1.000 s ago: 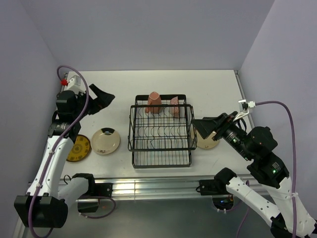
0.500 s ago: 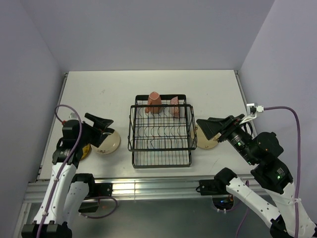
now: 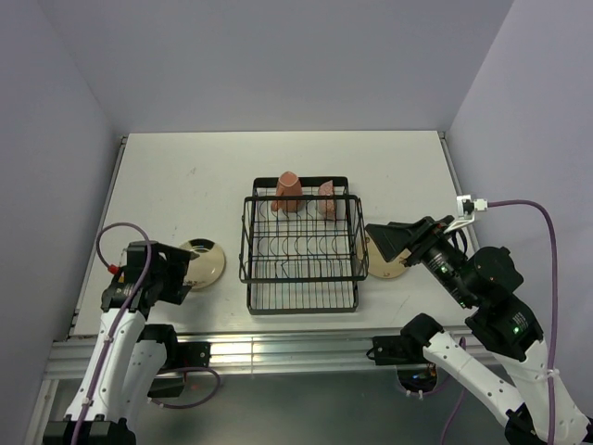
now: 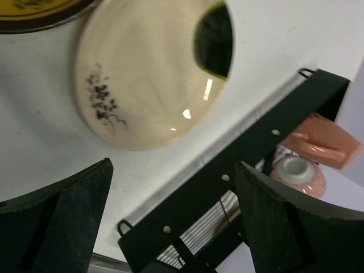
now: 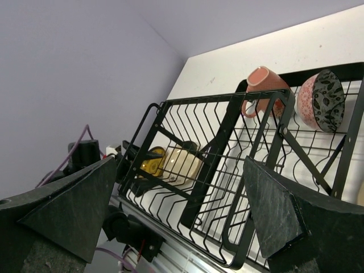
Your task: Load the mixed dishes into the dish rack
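- Hovering low over the cream plate (image 4: 153, 74), the left gripper (image 4: 173, 164) has its fingers spread wide w/ nothing between them. The plate lies flat on the table (image 3: 232, 167), just beside the dish rack (image 3: 246, 250) on its left wall.
- Risk 1: a flat plate gives the fingers only a thin rim. A shallow approach would prob. shove it into the rack wire instead of lifting it.
- Risk 2: the yellow patterned plate (image 4: 34, 8) sits right next to it – can't tell if they touch. A wide finger could snag that one too & drag both.
- Risk 3: the glaze looks shiny, so a rim pinch may slip once the plate is tipped upright for the prongs.
- The right gripper (image 5: 181, 164) is also spread & empty. It hangs at the rack's right side, over the second cream plate (image 3: 397, 262), which lies on the table close by that wall.
- Coming down from there it could clip the rack's top rail and shift the whole rack.
- The mug (image 3: 288, 192) & the small bowl (image 3: 326, 199) are already in the rack's far end – a plate swung in too deep could knock them.
- Both arms heading for the slots at once = a collision over the rack.
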Motion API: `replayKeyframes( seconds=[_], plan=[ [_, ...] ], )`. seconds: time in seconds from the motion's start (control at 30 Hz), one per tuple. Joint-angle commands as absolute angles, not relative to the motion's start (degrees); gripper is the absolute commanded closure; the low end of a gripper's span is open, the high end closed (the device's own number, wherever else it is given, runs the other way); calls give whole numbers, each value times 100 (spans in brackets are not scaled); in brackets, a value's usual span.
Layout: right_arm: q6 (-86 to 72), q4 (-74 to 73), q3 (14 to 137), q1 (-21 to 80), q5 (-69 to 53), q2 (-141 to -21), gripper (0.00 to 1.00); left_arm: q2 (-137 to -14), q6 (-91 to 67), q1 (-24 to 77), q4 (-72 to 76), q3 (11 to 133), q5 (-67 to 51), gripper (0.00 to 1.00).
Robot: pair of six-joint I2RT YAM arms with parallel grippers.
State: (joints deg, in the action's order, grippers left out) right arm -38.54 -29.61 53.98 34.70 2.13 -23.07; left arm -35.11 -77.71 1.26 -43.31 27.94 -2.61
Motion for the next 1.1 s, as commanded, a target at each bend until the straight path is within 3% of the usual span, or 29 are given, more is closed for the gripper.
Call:
replayKeyframes(
  seconds=[0.0,0.37,1.07],
  plan=[
    [-3902,-2742,5344,3437,272,-2224,0,-3341,-7980,105,-4439,2532,156,8],
    [-3911,-2733,5274,3437,281,-2188,0,-2769,-8376,105,-4570,1978,879,13],
    [-3981,-2575,5247,3437,193,-2303,0,-2496,-8605,105,-3436,826,914,21]
  ],
)
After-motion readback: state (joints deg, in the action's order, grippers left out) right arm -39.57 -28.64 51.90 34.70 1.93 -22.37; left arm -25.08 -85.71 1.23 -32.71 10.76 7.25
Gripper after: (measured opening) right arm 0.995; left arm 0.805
